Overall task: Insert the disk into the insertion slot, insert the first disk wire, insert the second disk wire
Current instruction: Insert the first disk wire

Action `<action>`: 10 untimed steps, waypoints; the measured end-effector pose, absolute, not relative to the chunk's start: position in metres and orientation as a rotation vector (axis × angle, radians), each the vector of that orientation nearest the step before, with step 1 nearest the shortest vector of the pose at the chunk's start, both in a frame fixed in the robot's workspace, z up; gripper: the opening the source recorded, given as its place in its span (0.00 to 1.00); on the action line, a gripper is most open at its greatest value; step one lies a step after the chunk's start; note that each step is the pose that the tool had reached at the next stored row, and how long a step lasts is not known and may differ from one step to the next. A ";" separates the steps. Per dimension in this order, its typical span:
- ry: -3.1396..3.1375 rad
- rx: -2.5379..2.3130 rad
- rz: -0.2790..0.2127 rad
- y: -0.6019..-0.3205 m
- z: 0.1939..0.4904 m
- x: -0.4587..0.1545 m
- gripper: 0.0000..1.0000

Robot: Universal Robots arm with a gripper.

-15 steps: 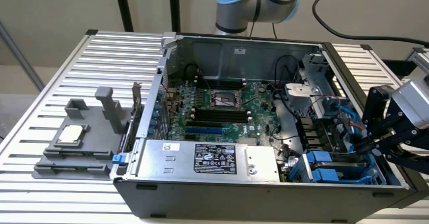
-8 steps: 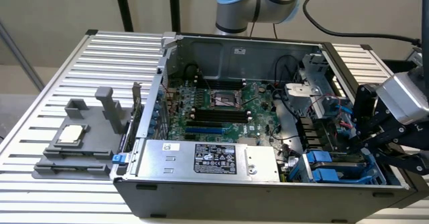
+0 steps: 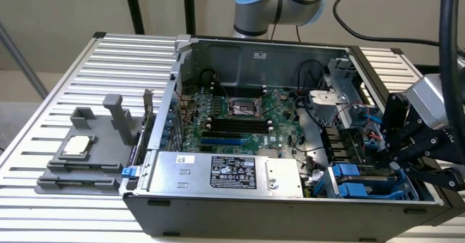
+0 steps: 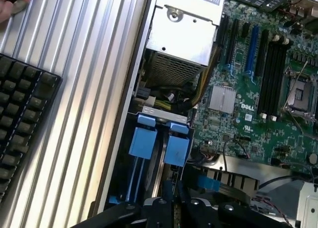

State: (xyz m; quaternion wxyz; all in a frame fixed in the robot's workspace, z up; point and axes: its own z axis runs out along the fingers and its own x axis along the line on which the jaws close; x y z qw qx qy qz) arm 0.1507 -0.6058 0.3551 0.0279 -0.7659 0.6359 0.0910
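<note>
The insertion slot [image 3: 358, 182] is the dark drive cage with bright blue latches in the open computer case's near corner, at the exterior view's right. My black gripper [image 3: 398, 164] hangs just above and beside that cage, reaching in over the case's side wall. In the wrist view two blue latches [image 4: 144, 141] stand side by side directly ahead of the gripper [image 4: 171, 205], with a narrow grey strip between them. I cannot tell whether that strip is the disk; its labelled face is hidden. Thin red and blue wires [image 3: 363, 117] hang behind the cage.
A silver power-supply box [image 3: 225, 172] fills the case's near side next to the cage, with the green motherboard [image 3: 240, 117] behind it. A grey fixture block [image 3: 80, 153] sits on the slatted table [image 3: 95, 63]. A black keyboard [image 4: 20, 123] and a person's hand [image 4: 9, 4] lie outside the case.
</note>
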 end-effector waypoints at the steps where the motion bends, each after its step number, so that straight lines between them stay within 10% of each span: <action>1: 1.980 -2.349 0.280 -0.606 0.355 0.151 0.16; 10: 2.133 -2.198 0.269 -0.606 0.353 0.151 0.16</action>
